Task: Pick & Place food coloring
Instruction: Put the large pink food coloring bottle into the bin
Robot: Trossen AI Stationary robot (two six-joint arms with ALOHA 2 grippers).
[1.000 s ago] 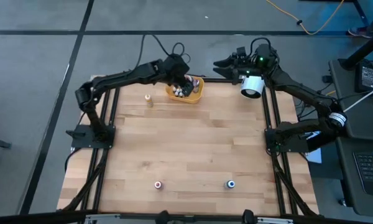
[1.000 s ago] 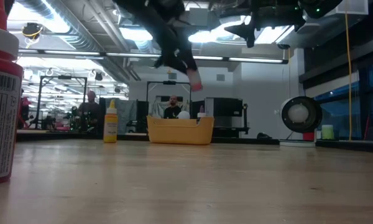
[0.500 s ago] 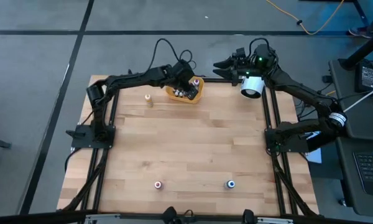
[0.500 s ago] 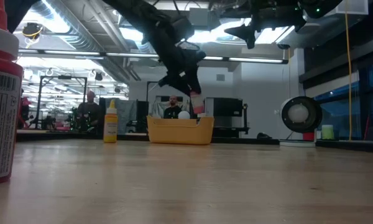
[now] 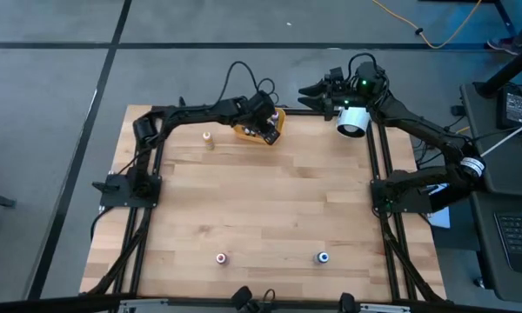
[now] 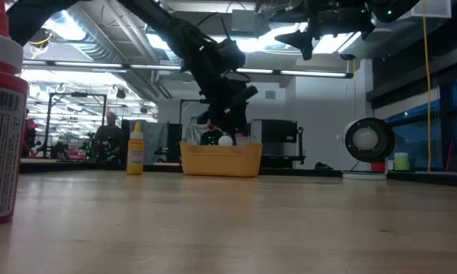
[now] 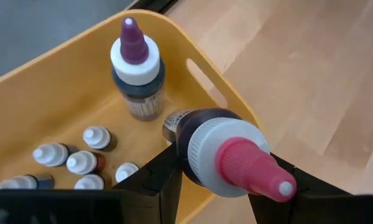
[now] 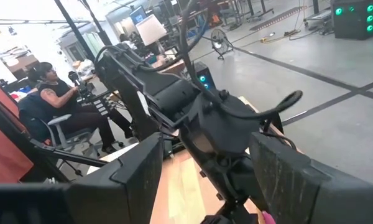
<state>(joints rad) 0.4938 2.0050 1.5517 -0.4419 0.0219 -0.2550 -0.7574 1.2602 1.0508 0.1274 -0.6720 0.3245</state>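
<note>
In the high view you saw the left gripper [image 5: 265, 124] over the orange bowl [image 5: 277, 130] at top centre; the right gripper [image 5: 311, 88], fingers spread and empty, waited beside the white cylinder [image 5: 351, 121].

In the low view the bowl [image 6: 221, 160] sat mid-frame.

In the left wrist view the fingers [image 7: 158, 180] clamped a pink-capped bottle [image 7: 227, 152] above the bowl's rim [image 7: 233, 102]; a purple-capped bottle [image 7: 137, 68] stood inside.

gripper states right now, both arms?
Left gripper: shut on a small dark food coloring bottle with a pink-red tip, over the orange plastic bowl.
Right gripper: open, empty, raised at the table's far right corner.
</note>
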